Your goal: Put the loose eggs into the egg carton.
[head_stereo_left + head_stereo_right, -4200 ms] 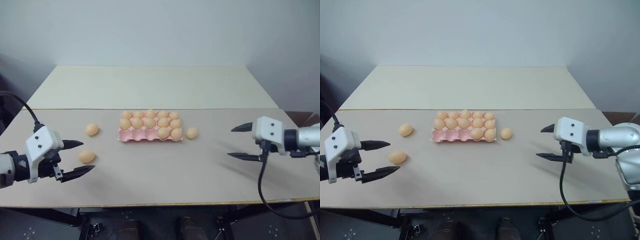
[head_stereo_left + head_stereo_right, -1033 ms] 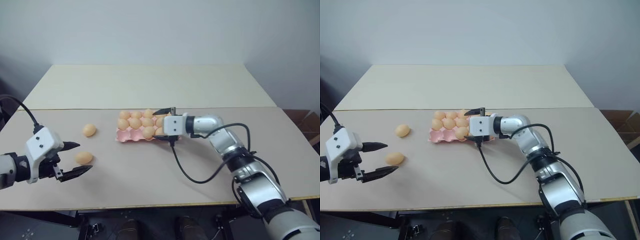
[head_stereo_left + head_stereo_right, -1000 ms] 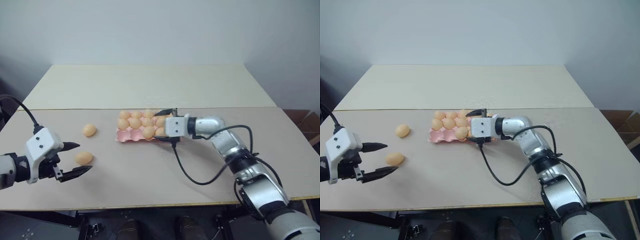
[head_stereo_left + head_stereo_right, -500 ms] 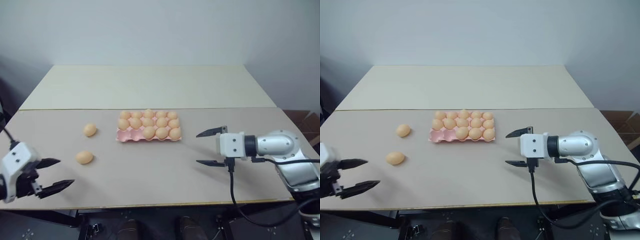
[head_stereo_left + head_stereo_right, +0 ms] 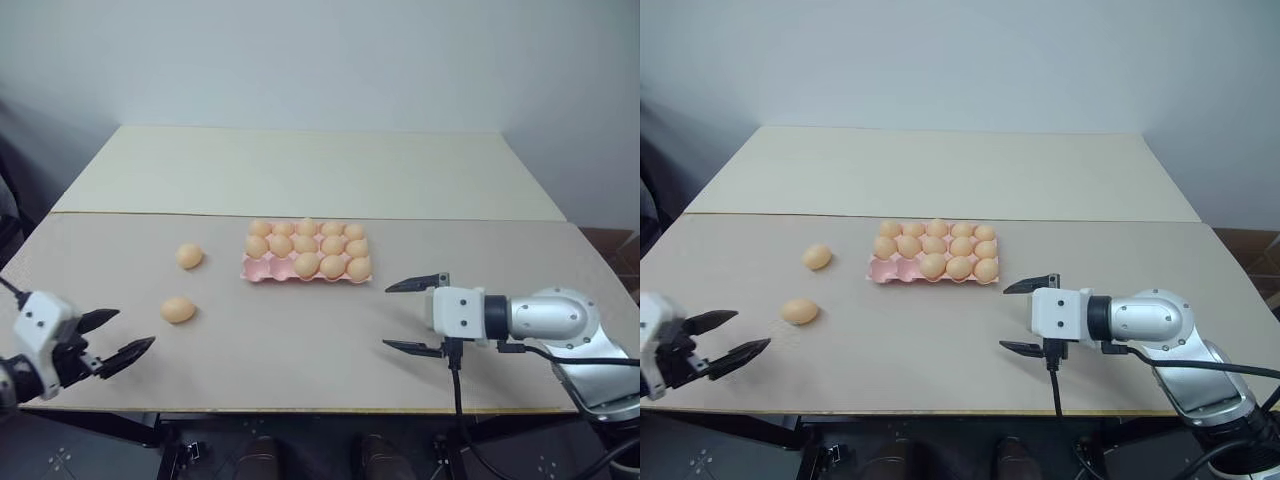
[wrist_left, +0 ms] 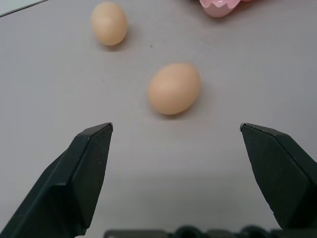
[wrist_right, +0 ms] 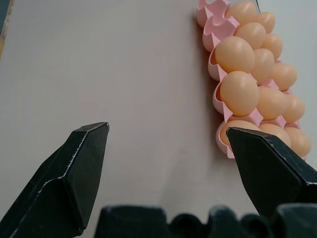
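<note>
The pink egg carton (image 5: 259, 269) lies mid-table with several eggs in it; the two front-left cups stand empty. Two loose eggs rest on the table to its left: the far one (image 5: 189, 256) and a nearer one (image 5: 178, 309). My left gripper (image 5: 135, 329) hovers open near the front-left edge, a short way in front of the nearer egg (image 6: 174, 88), with nothing between its fingers. My right gripper (image 5: 387, 317) is open and empty, in front of and to the right of the carton (image 7: 218, 27), pointing left.
A second, paler table (image 5: 300, 170) adjoins at the back, beneath a plain wall. The right arm's black cable (image 5: 455, 400) hangs over the front edge.
My right gripper has drawn back from the carton's front right cups, empty, toward the table's front right. The left gripper has shifted left and lower. The view has moved slightly.
</note>
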You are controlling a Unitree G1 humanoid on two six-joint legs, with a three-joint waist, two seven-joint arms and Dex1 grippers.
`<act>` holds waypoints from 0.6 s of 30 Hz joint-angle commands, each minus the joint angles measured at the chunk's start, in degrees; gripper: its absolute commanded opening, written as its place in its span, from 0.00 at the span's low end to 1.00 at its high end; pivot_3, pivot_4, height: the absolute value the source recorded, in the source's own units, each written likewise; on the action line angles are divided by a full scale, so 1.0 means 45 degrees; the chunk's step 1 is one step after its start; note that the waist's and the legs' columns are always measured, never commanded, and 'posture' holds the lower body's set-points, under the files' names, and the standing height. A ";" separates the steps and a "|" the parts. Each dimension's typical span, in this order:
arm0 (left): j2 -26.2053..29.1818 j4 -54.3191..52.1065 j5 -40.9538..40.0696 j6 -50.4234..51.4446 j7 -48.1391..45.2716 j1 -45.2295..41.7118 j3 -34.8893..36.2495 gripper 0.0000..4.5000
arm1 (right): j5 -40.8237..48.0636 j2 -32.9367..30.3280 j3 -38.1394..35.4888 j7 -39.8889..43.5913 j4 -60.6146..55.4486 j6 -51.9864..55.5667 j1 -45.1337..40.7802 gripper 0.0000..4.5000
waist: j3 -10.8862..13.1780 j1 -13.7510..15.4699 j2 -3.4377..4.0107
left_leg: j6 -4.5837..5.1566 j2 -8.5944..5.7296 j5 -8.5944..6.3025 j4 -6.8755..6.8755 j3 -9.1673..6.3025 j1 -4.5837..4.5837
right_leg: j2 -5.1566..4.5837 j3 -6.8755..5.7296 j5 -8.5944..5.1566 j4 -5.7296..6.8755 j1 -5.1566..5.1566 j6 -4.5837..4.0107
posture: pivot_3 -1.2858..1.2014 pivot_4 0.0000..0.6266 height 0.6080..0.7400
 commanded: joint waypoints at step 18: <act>-0.0075 0.3181 0.1269 -0.0609 0.0987 -0.3895 -0.4436 1.00 | -0.0047 -0.0100 -0.0341 -0.1139 -0.1797 0.1388 0.0285 0.99 | -0.0017 -0.0010 -0.0028 | 0.0003 0.0010 0.0002 0.0011 0.0001 0.0008 | 0.0014 0.0000 0.0018 0.0006 0.0021 0.0018 | 0.52 0.24 1.00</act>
